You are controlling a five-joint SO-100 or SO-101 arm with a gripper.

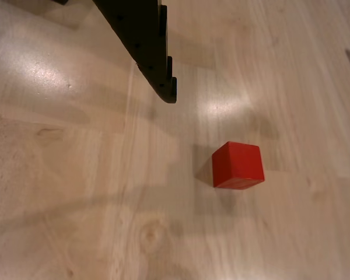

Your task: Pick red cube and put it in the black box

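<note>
Cube [238, 165] sits alone on the table [76, 192], at five o'clock from the finger [146, 46]. Not picked yet. Gripper's open or closed? Can't tell.

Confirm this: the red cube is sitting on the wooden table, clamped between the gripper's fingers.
Not clamped. In the wrist view the red cube sits on the wooden table by itself, apart from the black gripper finger, which hangs above and to its left.
</note>
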